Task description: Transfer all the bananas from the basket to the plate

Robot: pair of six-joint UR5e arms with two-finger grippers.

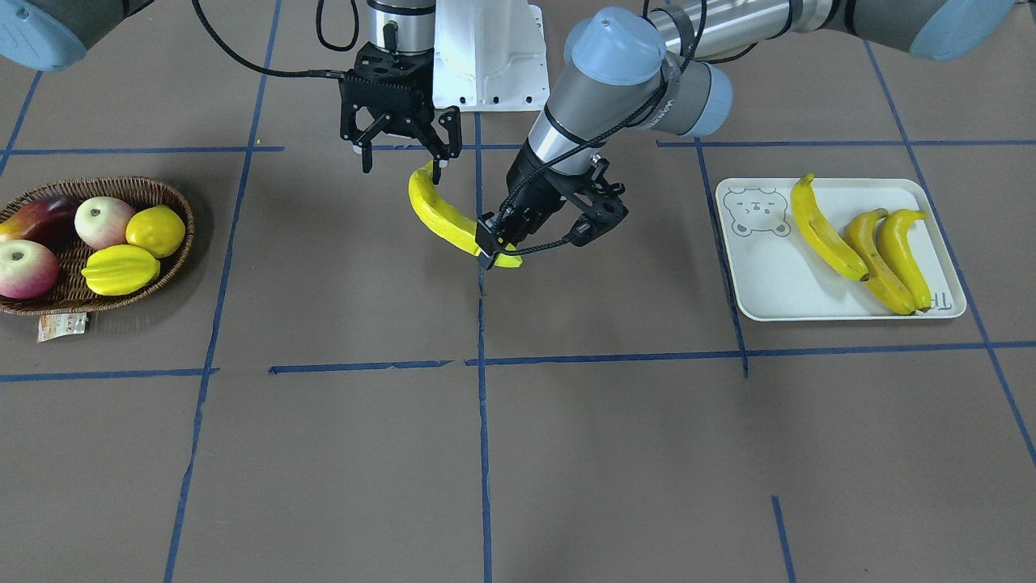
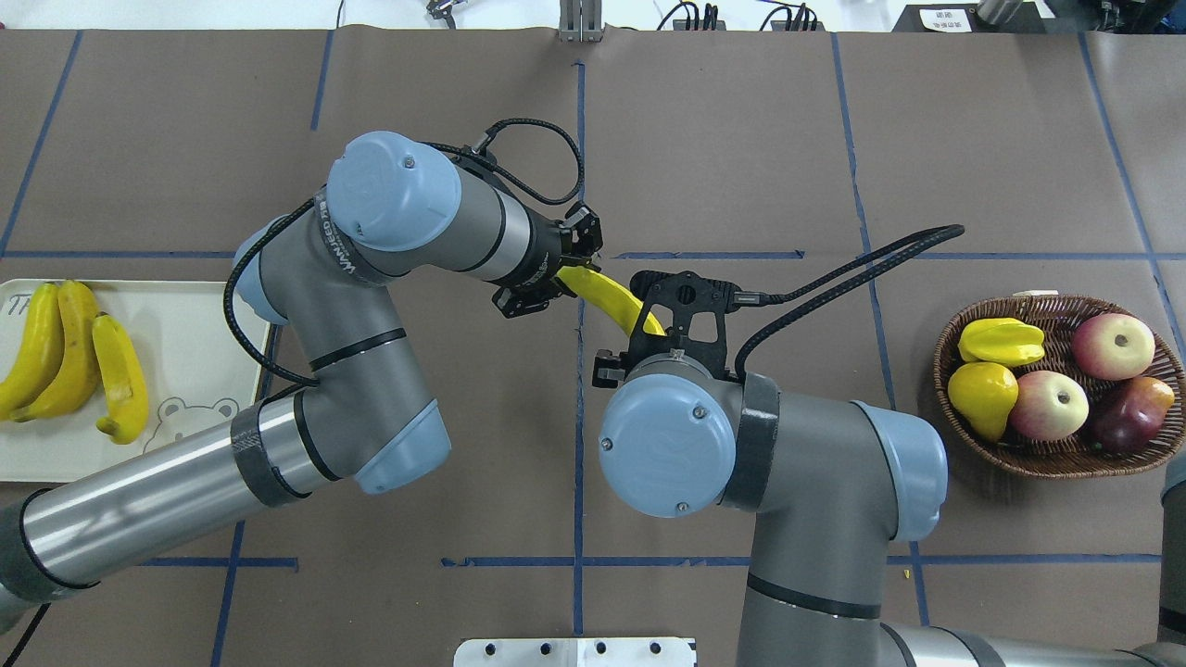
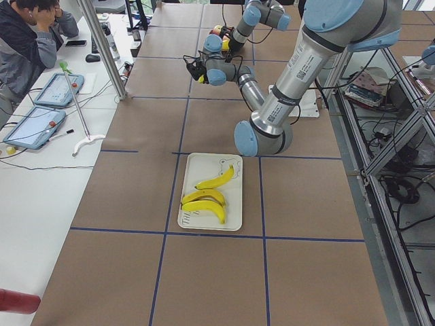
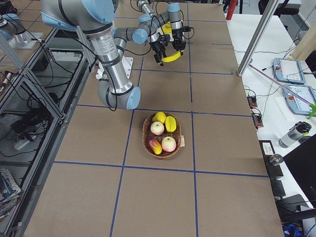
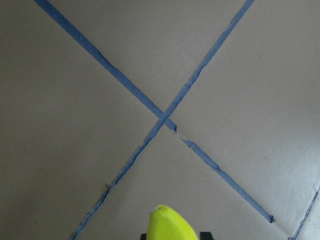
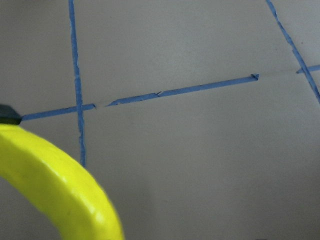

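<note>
Step in hand: mid-air handover of the fourth banana (image 1: 441, 214) over the table's centre. My left gripper (image 1: 495, 245) is clamped on its lower end. My right gripper (image 1: 401, 162) stands with jaws spread at the upper end, apparently let go.

The three bananas (image 1: 862, 243) lie on the plate (image 1: 761, 283). The basket (image 1: 174, 267) holds only other fruit.

Next, as I judge: carry the banana clear of the right fingers and lay it on bare plate beside the bear drawing.

Surface: brown paper (image 1: 615, 453) with a blue tape grid. A person (image 3: 27, 41) sits at a side desk.
</note>
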